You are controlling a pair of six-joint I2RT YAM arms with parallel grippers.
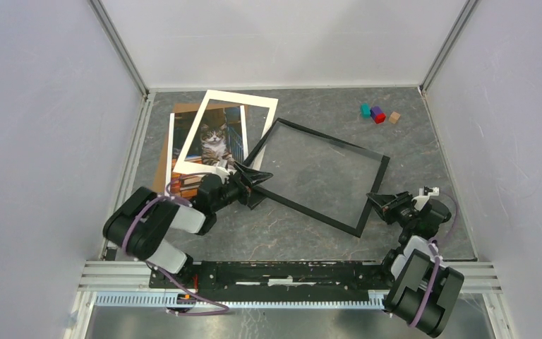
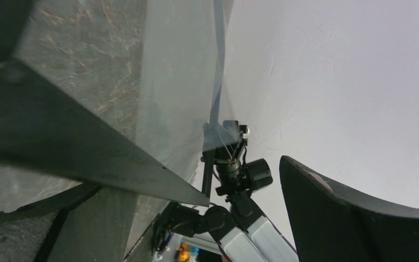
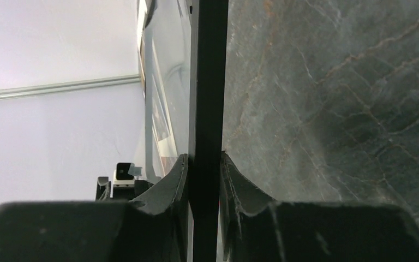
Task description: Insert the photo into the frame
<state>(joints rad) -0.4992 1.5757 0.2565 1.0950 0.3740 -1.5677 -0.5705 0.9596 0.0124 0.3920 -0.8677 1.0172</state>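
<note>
- Found the left claw (image 1: 257, 178) spread wide, its dark fingers (image 2: 354, 218) standing far apart in the left wrist view.
- Placed that claw at the near-left corner of the frame (image 1: 317, 215), with the corner reaching in between the fingers; could not tell whether either finger touched it.
- Found the right claw (image 3: 204, 174) pressed together on the frame's thin black edge, one finger on each face.
- Placed that pinch about midway along the frame's right side in the top view.
- Saw the frame set askew across the middle of the tabletop (image 1: 423, 162), spanning from one claw to the other.
- Made out a clear sheet (image 1: 321, 173) inside the frame, with the grey veined surface showing through it.
- Found the photo (image 1: 215, 141) at the far left of the tabletop, to the left of the frame and not inside it.
- Saw it lying on a brown backing board (image 1: 183, 111), beneath a white mat border (image 1: 240, 98) turned askew, the cat showing through the opening.
- Noted the mat's right edge just beside the frame's far-left corner.
- Spotted four small coloured blocks (image 1: 377, 114) near the far right corner, well apart from everything else.
</note>
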